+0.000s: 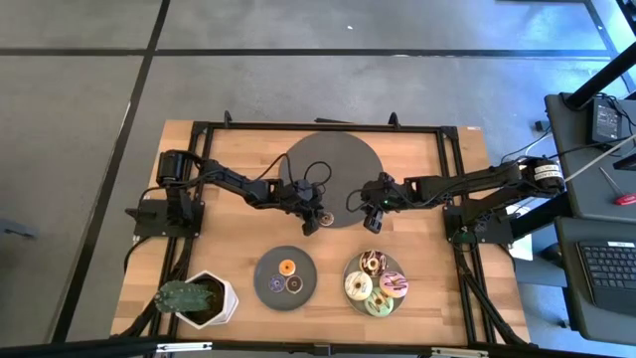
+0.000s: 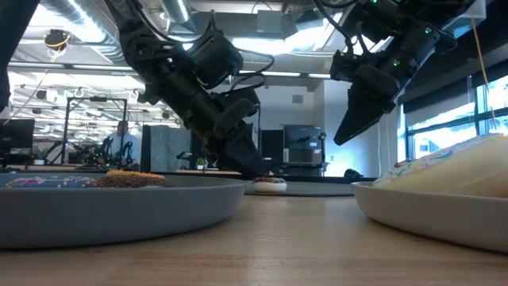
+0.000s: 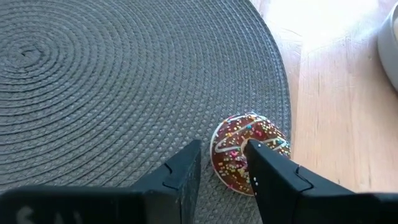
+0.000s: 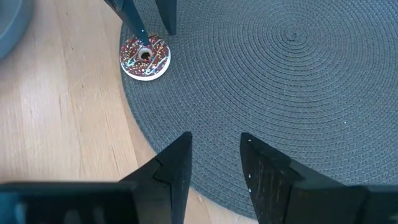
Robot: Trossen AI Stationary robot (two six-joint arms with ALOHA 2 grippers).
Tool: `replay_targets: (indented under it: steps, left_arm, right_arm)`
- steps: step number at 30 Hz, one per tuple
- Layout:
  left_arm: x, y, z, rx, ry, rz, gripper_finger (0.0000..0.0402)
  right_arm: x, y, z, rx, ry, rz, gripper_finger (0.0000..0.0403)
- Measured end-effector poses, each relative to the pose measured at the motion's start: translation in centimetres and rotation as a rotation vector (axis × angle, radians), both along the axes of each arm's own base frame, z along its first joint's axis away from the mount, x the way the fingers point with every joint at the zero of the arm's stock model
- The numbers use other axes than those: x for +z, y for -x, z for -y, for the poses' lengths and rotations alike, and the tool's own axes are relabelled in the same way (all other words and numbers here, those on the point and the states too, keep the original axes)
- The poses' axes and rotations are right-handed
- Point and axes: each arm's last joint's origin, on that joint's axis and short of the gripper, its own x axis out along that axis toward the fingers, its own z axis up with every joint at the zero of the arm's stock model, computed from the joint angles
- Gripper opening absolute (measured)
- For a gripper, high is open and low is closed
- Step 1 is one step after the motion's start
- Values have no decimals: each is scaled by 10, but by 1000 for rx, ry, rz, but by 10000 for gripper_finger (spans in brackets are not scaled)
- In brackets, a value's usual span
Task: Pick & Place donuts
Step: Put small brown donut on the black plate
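**Left gripper half-on the sprinkle donut, how I'd finish this grab**

Left gripper (image 1: pixel 314 223) is down at the lower edge of the round mat (image 1: pixel 333 169), middle of the overhead frame, fingers part-way apart and straddling the rim of the chocolate sprinkle donut (image 3: pixel 249 150). From its wrist camera one finger (image 3: pixel 264 167) sits over the donut's hole and the other is off to the outside, so it looks set to pinch one side of the ring. I can't tell whether it's actually gripping yet, I'd call it not held.

Donut sits right on the mat's edge, next to bare wood (image 3: pixel 329 112).

Right gripper (image 1: pixel 375 211) hangs above the mat just to the right, jaws narrowly apart, nothing in them.

The other donuts are on the two plates lower in the frame: three minis on the dark plate (image 1: pixel 285 277), bigger ones on the right plate (image 1: pixel 375 282).

My take: keep one finger well into the hole before squeezing, close slowly so the donut doesn't skid off onto the wood, then lift straight up. The woven mat could snag a fingertip.
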Motion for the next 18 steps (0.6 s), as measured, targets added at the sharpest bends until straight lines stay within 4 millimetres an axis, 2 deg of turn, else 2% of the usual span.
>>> replay_targets:
  steps: [18]
  left_arm:
    - [0, 0, 3, 10, 7, 2, 122]
  right_arm:
    - [0, 0, 0, 0, 0, 3, 138]
